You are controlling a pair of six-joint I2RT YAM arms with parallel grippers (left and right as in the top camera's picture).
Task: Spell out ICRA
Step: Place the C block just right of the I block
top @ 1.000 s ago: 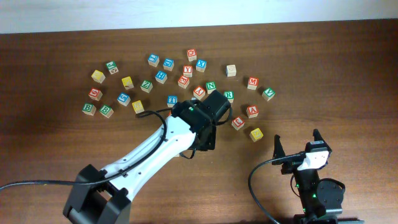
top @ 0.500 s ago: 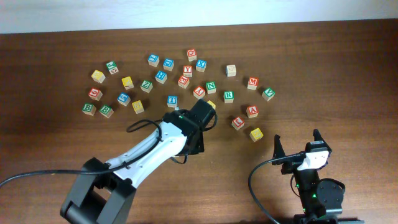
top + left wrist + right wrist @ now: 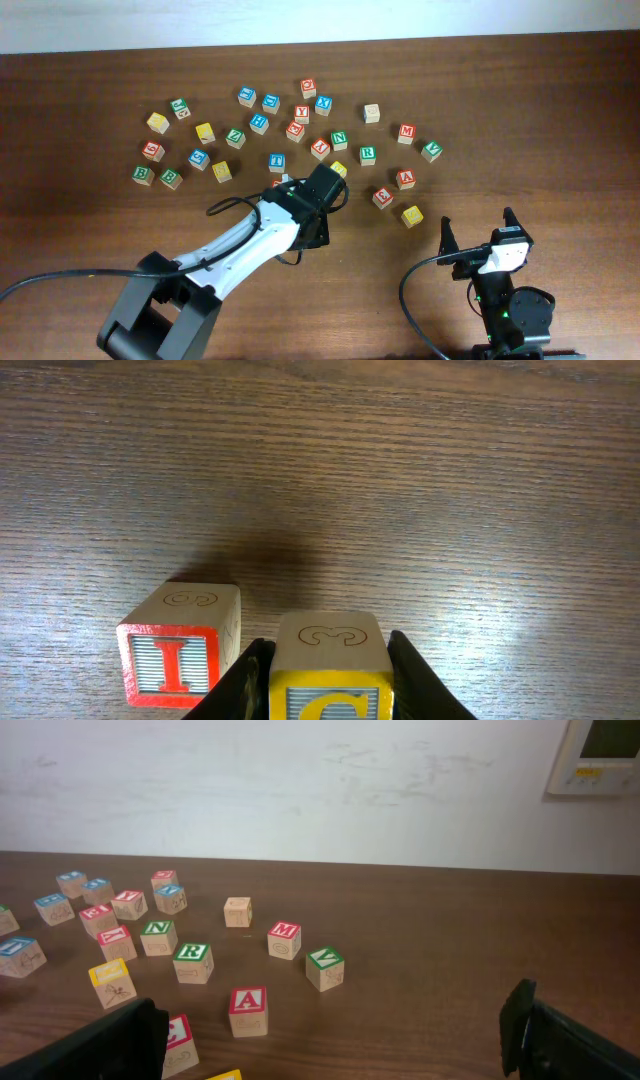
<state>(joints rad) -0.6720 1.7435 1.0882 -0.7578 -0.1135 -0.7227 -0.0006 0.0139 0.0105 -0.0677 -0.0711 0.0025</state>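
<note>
In the left wrist view my left gripper (image 3: 330,678) is shut on a yellow C block (image 3: 329,642), low over the table. A red I block (image 3: 178,656) stands on the wood just left of it, a small gap apart. In the overhead view the left gripper (image 3: 316,196) covers both blocks. A green R block (image 3: 368,154) and a red A block (image 3: 405,179) lie to its right; both show in the right wrist view, R (image 3: 193,962) and A (image 3: 248,1010). My right gripper (image 3: 478,230) is open and empty near the front right (image 3: 330,1055).
Several other letter blocks lie scattered across the back of the table, from a green B (image 3: 143,176) at the left to a green block (image 3: 431,150) at the right. A red C block (image 3: 383,197) and a yellow block (image 3: 411,215) lie near A.
My left gripper has moved from among the blocks near R back toward the lower left, uncovering a yellow block beside it. The right arm has not moved.
</note>
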